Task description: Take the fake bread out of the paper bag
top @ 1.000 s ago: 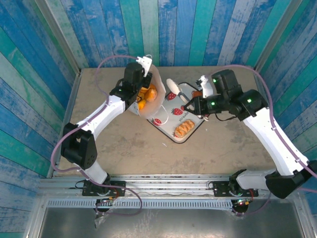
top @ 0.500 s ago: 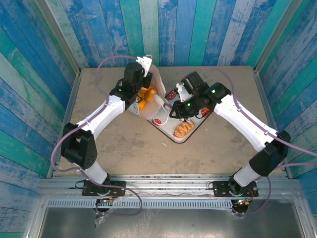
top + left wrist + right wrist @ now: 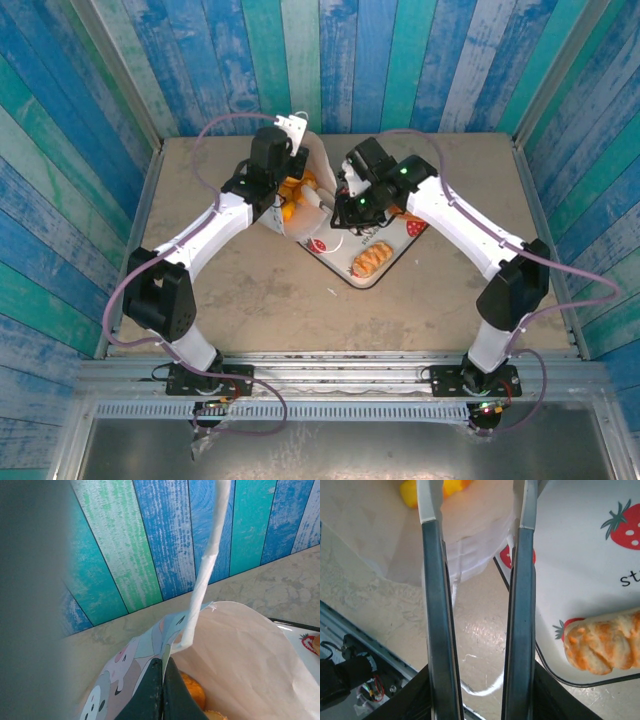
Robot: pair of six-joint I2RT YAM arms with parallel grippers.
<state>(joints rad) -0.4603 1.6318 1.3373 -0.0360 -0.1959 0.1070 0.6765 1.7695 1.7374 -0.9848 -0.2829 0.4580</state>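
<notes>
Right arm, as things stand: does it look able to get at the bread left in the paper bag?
Probably yes. The left hand pinches the paper bag at its rim, and its mouth gapes toward the right hand, which sits at the opening with fingers parted. The fake bread shows inside, nothing between.

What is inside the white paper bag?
Glossy orange pieces of fake bread show in the open mouth of the paper bag. How many more lie deeper cannot be seen, because the bag's white wall covers them.
</notes>
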